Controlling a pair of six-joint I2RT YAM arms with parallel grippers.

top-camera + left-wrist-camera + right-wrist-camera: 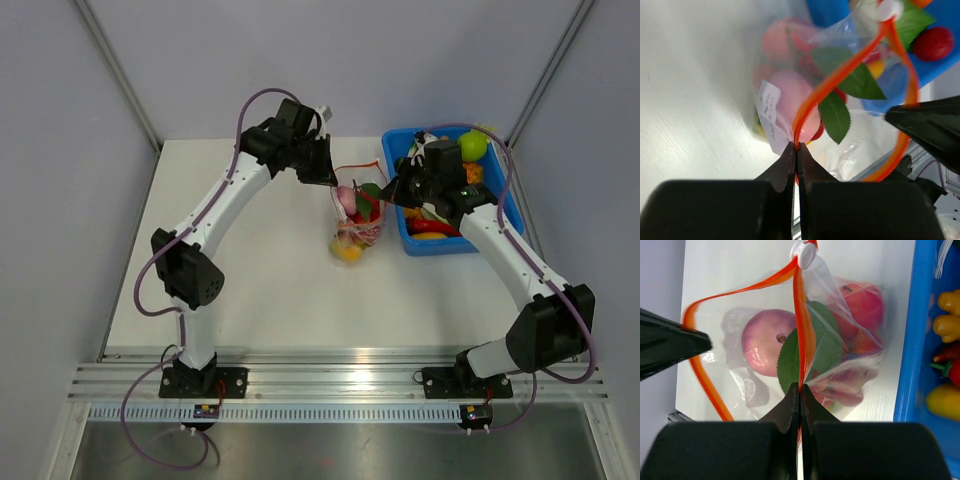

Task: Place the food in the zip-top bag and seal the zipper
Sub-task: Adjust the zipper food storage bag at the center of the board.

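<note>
The clear zip-top bag (357, 222) hangs between my two grippers above the table, mouth open and upward. It holds several plastic fruits: a pink peach (765, 342), a red apple (862, 305), a green leaf (840, 112) and a yellow piece at the bottom (348, 252). My left gripper (796, 147) is shut on one side of the red-orange zipper strip (840, 75). My right gripper (800, 388) is shut on the opposite side of the zipper (802, 330). The white slider (805, 254) sits at one end of the strip.
A blue bin (505, 205) stands right of the bag with more food: a green fruit (472, 146), a red pepper (432, 227) and yellow pieces (945, 400). Grey walls close in the white table (260, 290) at back and sides.
</note>
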